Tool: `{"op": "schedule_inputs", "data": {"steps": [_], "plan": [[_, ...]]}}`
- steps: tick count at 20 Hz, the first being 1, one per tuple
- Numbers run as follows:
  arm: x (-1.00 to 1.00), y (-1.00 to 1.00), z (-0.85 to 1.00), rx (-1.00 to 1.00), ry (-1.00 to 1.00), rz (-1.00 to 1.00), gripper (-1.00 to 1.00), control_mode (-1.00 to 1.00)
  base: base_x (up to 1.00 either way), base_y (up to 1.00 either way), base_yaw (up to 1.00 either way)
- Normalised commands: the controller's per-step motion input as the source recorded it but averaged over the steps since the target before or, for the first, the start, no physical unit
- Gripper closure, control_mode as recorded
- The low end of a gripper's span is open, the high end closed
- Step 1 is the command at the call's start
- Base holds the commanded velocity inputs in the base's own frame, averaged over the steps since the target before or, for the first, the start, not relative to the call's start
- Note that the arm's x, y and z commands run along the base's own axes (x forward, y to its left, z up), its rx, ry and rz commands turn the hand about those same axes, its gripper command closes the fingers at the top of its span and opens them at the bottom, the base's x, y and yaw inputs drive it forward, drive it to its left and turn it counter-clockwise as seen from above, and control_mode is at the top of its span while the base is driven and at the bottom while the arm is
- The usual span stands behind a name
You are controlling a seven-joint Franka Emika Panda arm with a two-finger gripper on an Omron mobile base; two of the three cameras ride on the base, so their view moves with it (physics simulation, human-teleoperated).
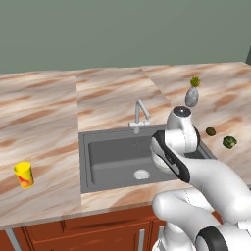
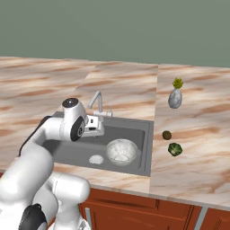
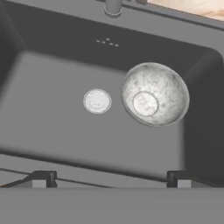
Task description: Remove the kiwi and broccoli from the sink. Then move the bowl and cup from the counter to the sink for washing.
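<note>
The whitish-grey bowl (image 2: 121, 150) (image 3: 154, 94) lies in the right part of the dark sink (image 2: 140, 131) (image 3: 52, 127), tilted against the right wall. My gripper (image 3: 110, 180) (image 2: 98, 128) hangs open over the basin, above and left of the bowl, with nothing between its fingers. On the counter (image 2: 197, 173) right of the sink rest the brown kiwi (image 2: 166, 134) (image 1: 211, 131) and the dark green broccoli (image 2: 174, 149) (image 1: 229, 142). The yellow cup (image 1: 23, 174) stands upright on the counter far left of the sink (image 1: 108, 157). My arm hides the bowl in the left base view.
A silver tap (image 1: 139, 115) (image 2: 96, 101) rises behind the basin. The round drain (image 3: 97, 101) (image 2: 96, 159) sits mid-floor. A grey vase with a green tuft (image 2: 175, 98) (image 1: 191, 96) stands on the counter behind the kiwi. Wooden cabinets run below the front edge.
</note>
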Motion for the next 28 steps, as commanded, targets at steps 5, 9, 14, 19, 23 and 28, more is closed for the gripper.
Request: {"op": "schedule_inputs", "data": {"steps": [5, 9, 14, 19, 23, 28], "plan": [[-0.09, 0.32, 0.02, 0.04, 0.0, -0.08, -1.0, -1.0, 0.0, 0.0, 0.0], [-0.09, 0.34, 0.02, 0.03, 0.0, -0.1, -1.0, -1.0, 0.0, 0.0, 0.0], [-0.08, 0.31, 0.03, 0.03, 0.0, -0.07, -1.0, -1.0, 0.0, 0.0, 0.0], [-0.04, 0.3, 0.04, 0.03, 0.0, -0.02, -1.0, -1.0, 0.0, 0.0, 0.0], [-0.02, 0.32, 0.03, 0.03, 0.0, -0.02, -1.0, -1.0, 0.0, 0.0, 0.0], [0.0, 0.31, 0.02, 0.06, 0.0, -0.01, -1.0, -1.0, 0.0, 0.0, 0.0]]}}
